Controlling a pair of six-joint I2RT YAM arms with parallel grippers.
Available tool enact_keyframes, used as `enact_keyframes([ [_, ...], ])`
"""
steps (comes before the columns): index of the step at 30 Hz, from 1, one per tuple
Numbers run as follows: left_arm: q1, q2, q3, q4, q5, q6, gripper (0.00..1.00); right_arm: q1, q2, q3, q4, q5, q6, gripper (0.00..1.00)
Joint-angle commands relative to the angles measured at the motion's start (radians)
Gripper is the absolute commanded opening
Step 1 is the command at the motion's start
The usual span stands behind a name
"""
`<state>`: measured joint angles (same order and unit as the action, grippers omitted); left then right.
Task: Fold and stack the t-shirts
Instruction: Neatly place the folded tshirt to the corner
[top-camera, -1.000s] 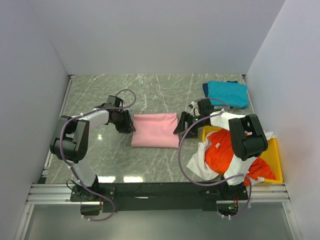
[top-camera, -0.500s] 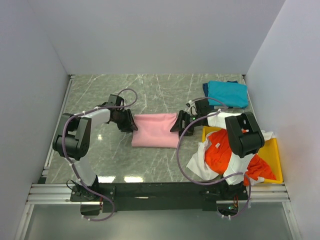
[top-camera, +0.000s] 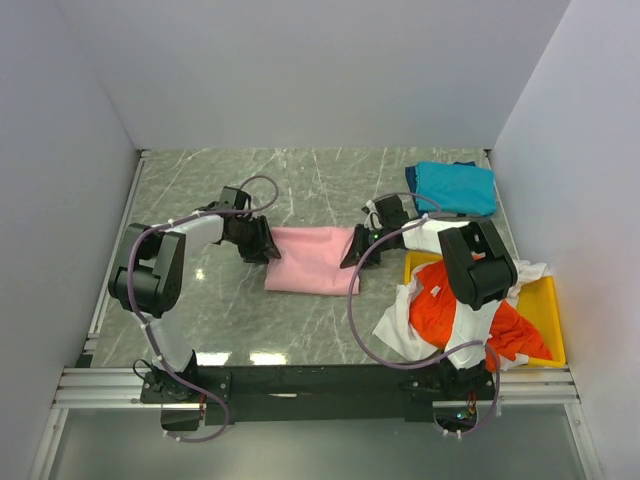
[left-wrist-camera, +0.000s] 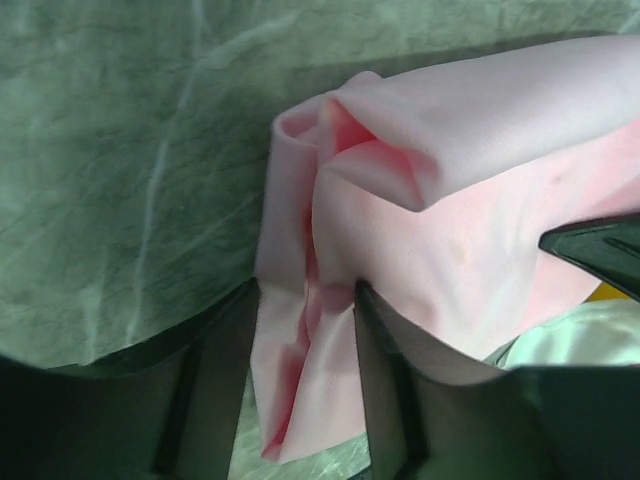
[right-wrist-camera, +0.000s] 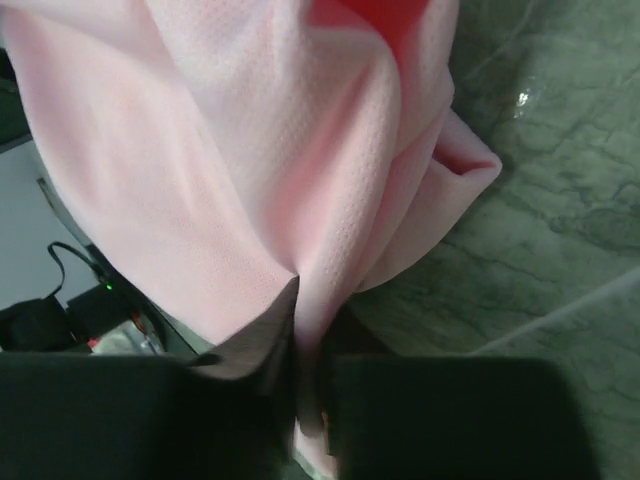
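Pink t-shirt (top-camera: 310, 260) is pinched between the nearly closed right fingers (right-wrist-camera: 230, 400); left fingers (left-wrist-camera: 215, 350), wider apart, stand open around its bunched edge.

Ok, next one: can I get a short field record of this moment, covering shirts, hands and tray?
pink shirt: folded, lying at the centre of the table
left hand: open around the pink shirt's left end
right hand: shut on its right end
teal shirt: folded, far right corner
orange shirt: unfolded, heaped in the yellow tray
white shirt: unfolded, same heap, spilling over the tray's left side
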<state>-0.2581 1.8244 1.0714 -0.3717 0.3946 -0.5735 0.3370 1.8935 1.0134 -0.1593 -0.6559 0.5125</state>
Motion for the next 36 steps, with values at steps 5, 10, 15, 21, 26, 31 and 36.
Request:
enact_keyframes([
  [5, -0.012, 0.027, 0.047, -0.076, -0.088, 0.026, 0.63, 0.005, -0.028, 0.154, -0.201, 0.196, -0.112, 0.0],
  [10, -0.004, -0.004, 0.084, -0.119, -0.105, 0.04, 0.68, -0.004, -0.027, 0.292, -0.369, 0.288, -0.227, 0.0],
  [15, 0.016, -0.036, 0.088, -0.128, -0.105, 0.044, 0.68, -0.022, -0.004, 0.431, -0.522, 0.41, -0.334, 0.0],
  [21, 0.034, -0.047, 0.053, -0.108, -0.091, 0.044, 0.69, -0.059, 0.041, 0.603, -0.675, 0.574, -0.439, 0.0],
  [26, 0.037, -0.05, 0.024, -0.092, -0.085, 0.04, 0.69, -0.092, 0.096, 0.746, -0.77, 0.706, -0.505, 0.0],
  [31, 0.039, -0.054, 0.012, -0.084, -0.083, 0.041, 0.69, -0.125, 0.128, 0.824, -0.799, 0.812, -0.545, 0.0],
  [36, 0.04, -0.062, -0.002, -0.084, -0.088, 0.044, 0.69, -0.162, 0.148, 0.881, -0.796, 0.897, -0.58, 0.0],
])
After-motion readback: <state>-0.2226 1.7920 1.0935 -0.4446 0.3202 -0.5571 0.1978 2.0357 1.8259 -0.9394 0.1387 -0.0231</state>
